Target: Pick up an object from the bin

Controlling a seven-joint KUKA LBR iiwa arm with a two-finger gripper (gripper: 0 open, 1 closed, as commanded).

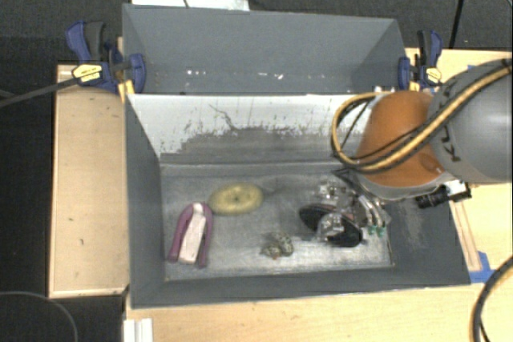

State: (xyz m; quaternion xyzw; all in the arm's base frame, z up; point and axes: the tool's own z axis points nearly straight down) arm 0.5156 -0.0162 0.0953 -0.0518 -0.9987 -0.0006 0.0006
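My gripper (345, 211) is low at the right end of the bin floor, under the arm's orange cover. It sits right over a black, rounded, glossy thing (317, 217) that sticks out to its left and below it; much of that thing is hidden by the gripper. A small grey-green crumpled lump (278, 246) lies on the floor a little to the left of the gripper, near the front wall.
A flat, pale yellow round disc (236, 199) lies mid-floor. A purple and pink oblong thing (190, 234) rests at the left end near the front corner. The arm and its looped cables hang over the bin's right side.
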